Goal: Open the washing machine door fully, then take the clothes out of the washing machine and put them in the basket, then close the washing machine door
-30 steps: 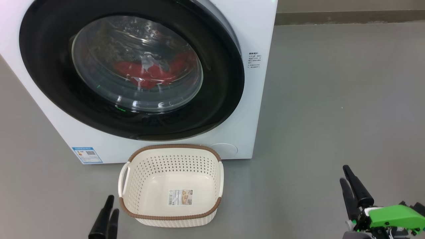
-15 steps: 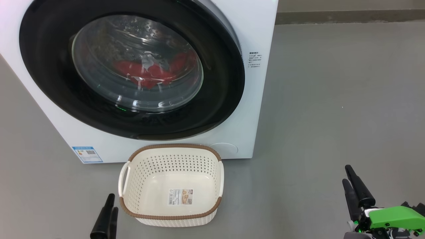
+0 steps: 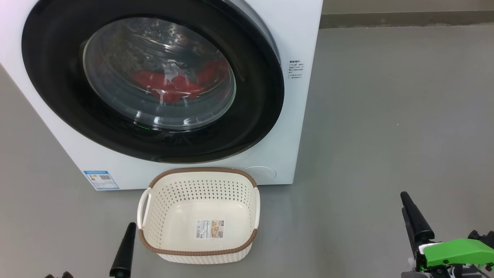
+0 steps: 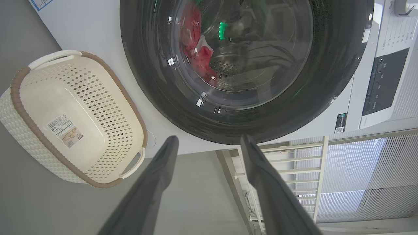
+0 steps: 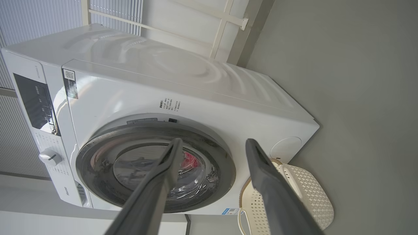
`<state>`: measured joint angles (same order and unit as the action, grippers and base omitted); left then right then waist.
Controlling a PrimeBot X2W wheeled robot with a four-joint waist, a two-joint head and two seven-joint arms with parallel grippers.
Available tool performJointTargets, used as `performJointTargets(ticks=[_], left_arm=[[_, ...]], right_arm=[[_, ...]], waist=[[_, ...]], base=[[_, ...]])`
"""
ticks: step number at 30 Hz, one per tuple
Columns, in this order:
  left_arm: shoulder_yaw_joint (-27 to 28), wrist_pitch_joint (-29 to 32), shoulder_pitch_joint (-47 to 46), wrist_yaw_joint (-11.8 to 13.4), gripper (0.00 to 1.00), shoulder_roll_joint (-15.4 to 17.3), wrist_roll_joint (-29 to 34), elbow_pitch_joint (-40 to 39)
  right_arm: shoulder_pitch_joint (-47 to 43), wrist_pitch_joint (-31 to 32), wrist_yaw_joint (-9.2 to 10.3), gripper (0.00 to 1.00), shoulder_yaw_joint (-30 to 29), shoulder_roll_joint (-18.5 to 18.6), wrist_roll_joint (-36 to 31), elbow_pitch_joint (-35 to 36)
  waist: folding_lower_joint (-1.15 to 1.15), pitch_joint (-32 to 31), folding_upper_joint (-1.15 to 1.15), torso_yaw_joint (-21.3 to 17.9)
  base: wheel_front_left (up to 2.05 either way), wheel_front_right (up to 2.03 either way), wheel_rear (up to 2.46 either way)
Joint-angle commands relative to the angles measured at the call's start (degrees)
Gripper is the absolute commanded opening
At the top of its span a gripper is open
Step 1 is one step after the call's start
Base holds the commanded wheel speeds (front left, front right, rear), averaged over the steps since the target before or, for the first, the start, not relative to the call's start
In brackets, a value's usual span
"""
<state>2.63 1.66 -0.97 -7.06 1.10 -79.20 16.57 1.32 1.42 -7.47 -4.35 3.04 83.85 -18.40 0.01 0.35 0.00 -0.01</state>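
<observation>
Washing machine door shut, clothes visible inside through it, basket empty on floor in front. Left gripper and right gripper have just spread wide, holding nothing; door-opening not yet begun

Glossy black-rimmed, glass-centred washing machine door — perforated plastic basket.

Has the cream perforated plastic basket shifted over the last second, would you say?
No. The basket keeps its place beside the white washing machine's small blue sticker.
</observation>
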Motion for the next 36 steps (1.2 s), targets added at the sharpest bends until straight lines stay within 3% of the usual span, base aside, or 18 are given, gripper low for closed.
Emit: performJointTargets(ticks=[1,36], left_arm=[[0.34,-0.75,-0.43,0.02,1.0,0.89,2.17,-2.09],[-4.96,-6.7,1.11,5.04,1.0,1.22,31.97,-6.45]], right_arm=[[0.35,-0.67,-0.01,1.0,0.78,0.96,-1.81,1.77],[-1.8,-6.57,-0.01,1.0,4.35,3.95,-24.28,3.88]], waist=[[-0.01,-0.01,0.0,-0.01],[-0.01,0.21,0.0,-0.42]], base=[[0.0,0.0,0.0],[0.0,0.0,0.0]])
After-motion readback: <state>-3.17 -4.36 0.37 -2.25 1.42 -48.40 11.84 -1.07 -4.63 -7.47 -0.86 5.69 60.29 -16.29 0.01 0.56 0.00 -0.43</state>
